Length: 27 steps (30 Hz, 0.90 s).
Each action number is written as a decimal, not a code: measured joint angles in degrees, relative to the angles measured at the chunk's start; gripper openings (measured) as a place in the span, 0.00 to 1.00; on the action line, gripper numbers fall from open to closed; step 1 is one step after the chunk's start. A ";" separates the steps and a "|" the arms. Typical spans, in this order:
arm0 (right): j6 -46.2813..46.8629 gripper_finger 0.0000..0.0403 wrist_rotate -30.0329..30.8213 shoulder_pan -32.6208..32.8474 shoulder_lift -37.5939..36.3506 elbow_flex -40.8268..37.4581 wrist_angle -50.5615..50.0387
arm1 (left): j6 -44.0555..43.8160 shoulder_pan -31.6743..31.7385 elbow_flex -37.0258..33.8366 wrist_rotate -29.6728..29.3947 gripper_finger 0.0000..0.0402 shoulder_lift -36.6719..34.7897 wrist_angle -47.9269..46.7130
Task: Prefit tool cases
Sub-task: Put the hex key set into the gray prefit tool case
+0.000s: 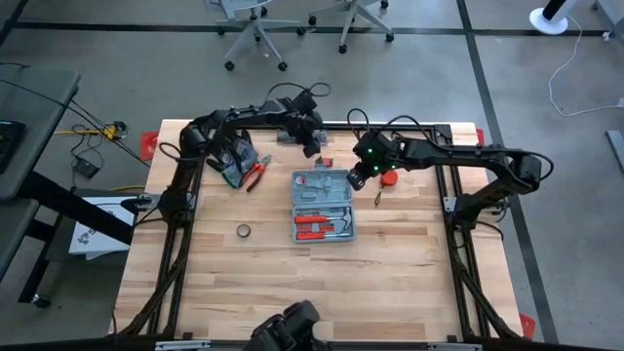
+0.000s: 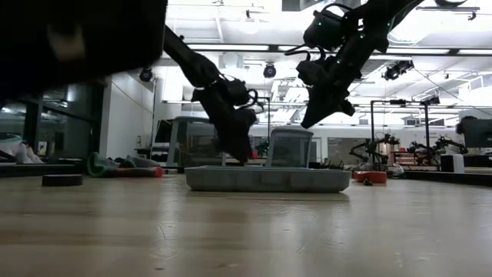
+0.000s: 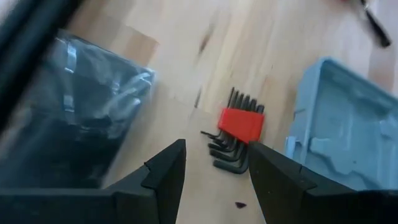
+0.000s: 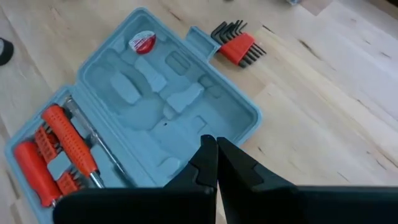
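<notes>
Left claw [image 3: 211, 177] spread above the hex keys [image 3: 235, 134], which lie just beside the open case [image 1: 324, 206] at mid-bench.
I judge the left claw nearer: the keys lie straight ahead between its fingers, long axis pointing away. Right claw [image 4: 216, 163] pressed together, over the case.

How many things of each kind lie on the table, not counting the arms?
Tool case: 1
Hex key set: 1
Pliers: 1
Tape roll: 1
Plastic bag of parts: 1
Red round object: 1
Pair of work gloves: 1
Total: 7
</notes>
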 joint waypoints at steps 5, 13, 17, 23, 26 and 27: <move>-0.17 0.00 0.00 -0.69 -0.02 0.00 0.00 | 0.02 -0.50 -0.02 -0.25 0.42 2.52 1.11; -1.04 0.00 -0.55 -1.29 -0.02 0.00 -0.26 | 1.87 -0.19 -0.02 -2.18 0.42 4.11 1.73; -1.07 0.00 -0.66 -1.29 -0.04 0.00 -0.31 | 3.38 -0.29 0.02 -1.35 0.42 4.09 2.55; -1.42 0.00 -0.66 -1.96 -0.04 0.00 -0.39 | 3.07 -0.79 0.02 -1.75 0.42 4.09 2.48; -1.89 0.00 -0.68 -2.41 -0.04 0.00 -0.47 | 3.09 -1.66 0.04 -4.08 0.42 4.09 2.59; -2.09 0.00 -0.70 -2.54 -0.04 0.00 -0.48 | 3.08 -1.96 0.06 -4.59 0.42 4.09 2.59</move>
